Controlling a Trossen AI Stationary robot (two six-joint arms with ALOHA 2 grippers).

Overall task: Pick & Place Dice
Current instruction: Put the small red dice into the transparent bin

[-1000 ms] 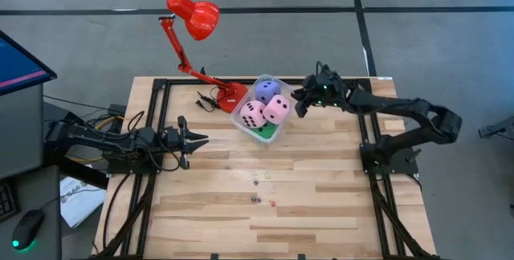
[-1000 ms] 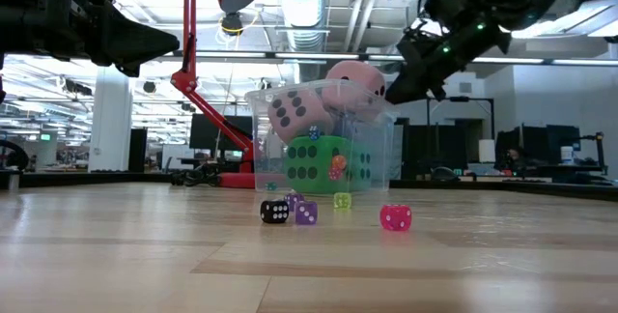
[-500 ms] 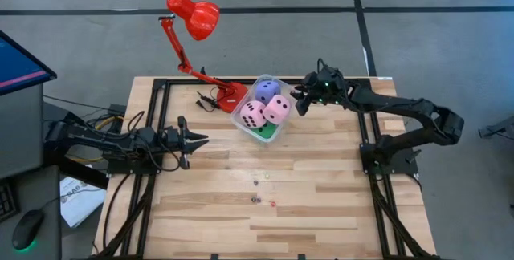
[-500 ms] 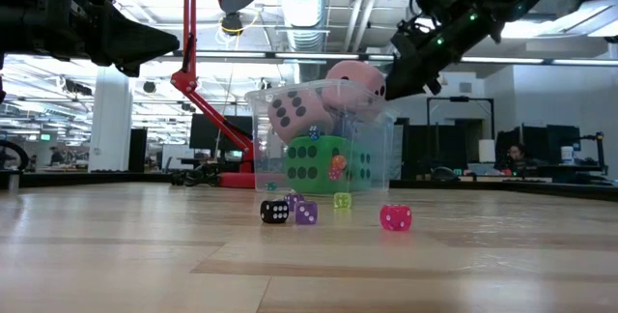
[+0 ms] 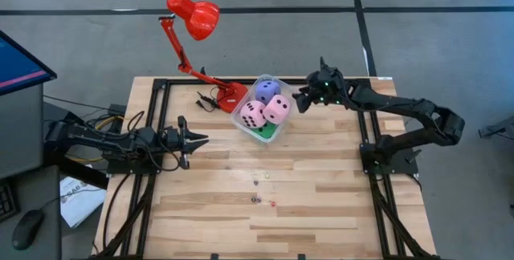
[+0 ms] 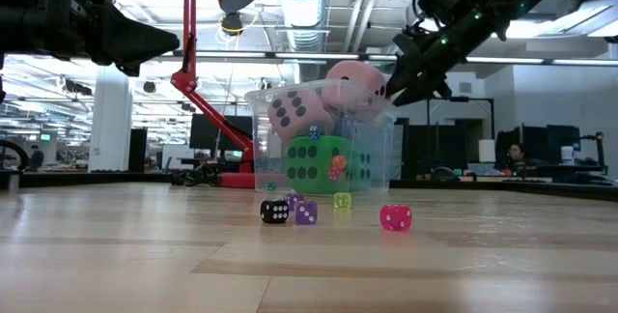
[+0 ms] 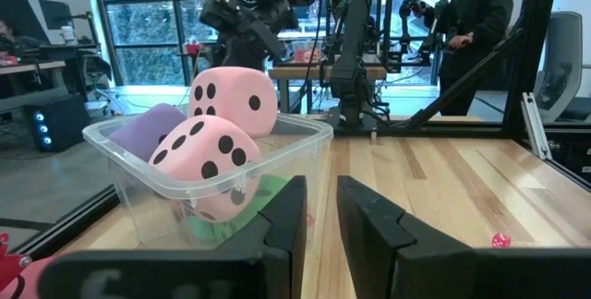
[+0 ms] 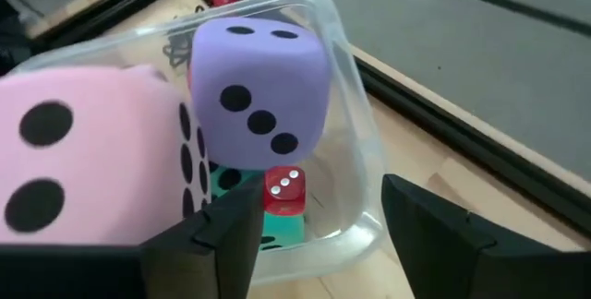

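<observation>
A clear tub (image 5: 241, 120) stands at the table's far middle. It holds two pink dice (image 5: 252, 114) (image 5: 278, 109), a purple-blue die (image 5: 267, 91) and a green die (image 5: 265, 132). The right wrist view also shows a small red die (image 8: 285, 191) on a cyan die (image 8: 277, 225) inside it. My right gripper (image 5: 299, 100) hovers open just right of the tub's rim (image 8: 362, 156), touching nothing. My left gripper (image 5: 201, 140) waits at the table's left, its fingers a narrow gap apart (image 7: 319, 221). Several tiny dice (image 6: 274, 212) (image 6: 395, 217) lie on the table nearer the front.
A red desk lamp (image 5: 193, 19) stands with its base (image 5: 231, 93) just left of the tub at the far edge. Tiny dice (image 5: 257, 183) (image 5: 272, 204) are scattered mid-table. Bare wood lies toward the near edge. A person (image 7: 476, 13) stands beyond the table.
My right gripper has risen a little beside the tub's right rim, staying open. The dice and the tub have kept still.
</observation>
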